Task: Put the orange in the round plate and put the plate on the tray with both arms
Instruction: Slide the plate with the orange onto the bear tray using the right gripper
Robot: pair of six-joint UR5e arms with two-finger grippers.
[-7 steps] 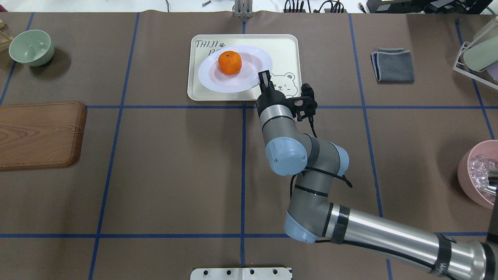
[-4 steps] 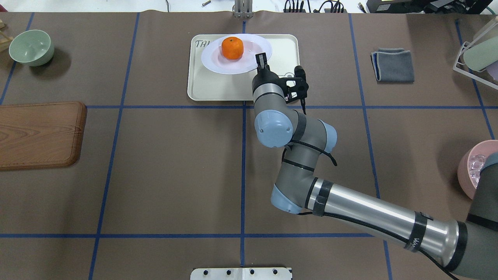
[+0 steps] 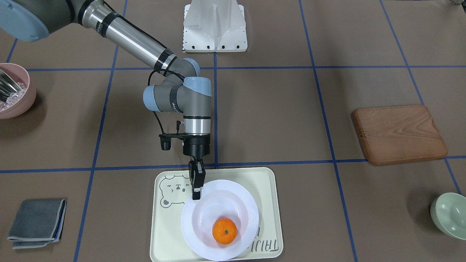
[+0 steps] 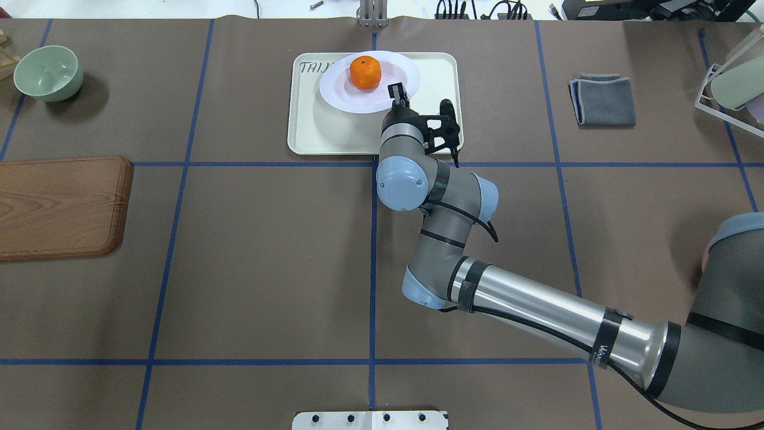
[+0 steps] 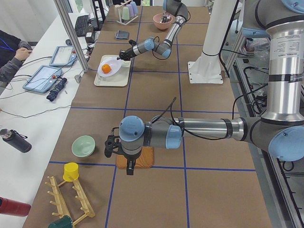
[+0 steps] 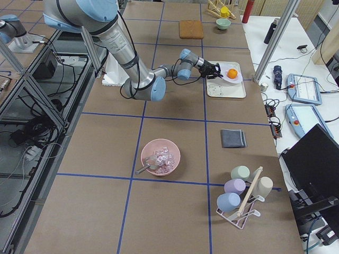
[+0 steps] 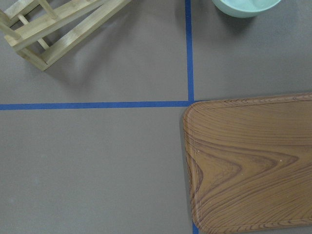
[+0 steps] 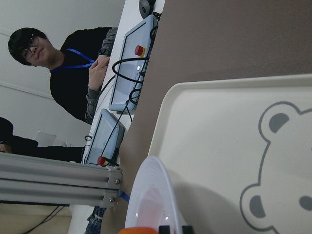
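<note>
The orange (image 3: pixel 224 230) (image 4: pixel 365 71) lies in the white round plate (image 3: pixel 204 218) (image 4: pixel 340 89). My right gripper (image 3: pixel 196 189) (image 4: pixel 397 95) is shut on the plate's rim at the side nearest the robot. The plate hangs over the far half of the cream bear tray (image 3: pixel 269 203) (image 4: pixel 322 131) and juts past its far edge. In the right wrist view the plate rim (image 8: pixel 153 195) stands above the tray (image 8: pixel 209 146) and casts a shadow on it. My left gripper (image 5: pixel 129 167) shows only in the exterior left view, above the wooden board; I cannot tell its state.
A green bowl (image 4: pixel 48 71) and a wooden board (image 4: pixel 59 206) lie at the left. A grey cloth (image 4: pixel 603 98) lies right of the tray. A pink bowl (image 3: pixel 14 91) and a cup rack (image 6: pixel 241 196) stand at the right end. A person (image 8: pixel 73 83) sits beyond the table.
My right arm has reached further forward, carrying the plate with the orange from the tray's middle to its far edge. The gripper has stayed shut on the rim.
</note>
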